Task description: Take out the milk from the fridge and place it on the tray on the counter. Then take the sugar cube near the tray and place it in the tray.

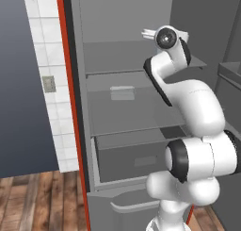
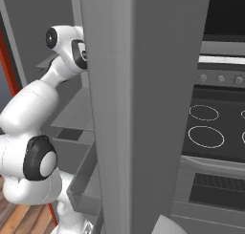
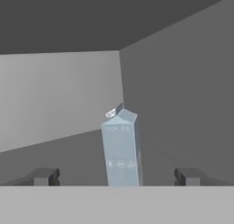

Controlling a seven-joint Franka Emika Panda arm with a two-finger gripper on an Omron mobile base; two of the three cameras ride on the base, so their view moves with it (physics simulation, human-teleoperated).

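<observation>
In the hand view the claw (image 3: 117, 176) stands spread wide and grasps nothing: one dark fingertip (image 3: 45, 176) sits at the lower left of the frame and the other at the lower right, well apart. Between them, a little further in, the milk (image 3: 120, 150) stands upright on a grey shelf (image 3: 68, 154) inside the fridge (image 3: 173, 81). Its gabled top points to the upper middle of the frame, and neither fingertip touches it. Behind the carton the grey back wall and side wall of the fridge meet in a corner that runs up the middle of the frame.

In the left base view the white arm (image 1: 193, 131) rises from the lower right, bends at a dark elbow joint in the middle right, and reaches up and into the open fridge (image 1: 122, 37), with its wrist at the upper middle of the frame, at the level of the upper shelves. Below the arm, a bottom drawer (image 1: 136, 161) sits in the lower middle. A red edge (image 1: 70, 93) runs down the fridge's left side, and past it at the left are a white tiled strip and a dark wall, with wooden floor (image 1: 37, 197) at the lower left.

In the right base view the arm (image 2: 28, 109) climbs the left side of the frame and its far end passes behind a tall grey fridge panel (image 2: 143, 109) that fills the middle and hides the claw. To the right of that panel is a stove (image 2: 215, 128) with ring burners.
</observation>
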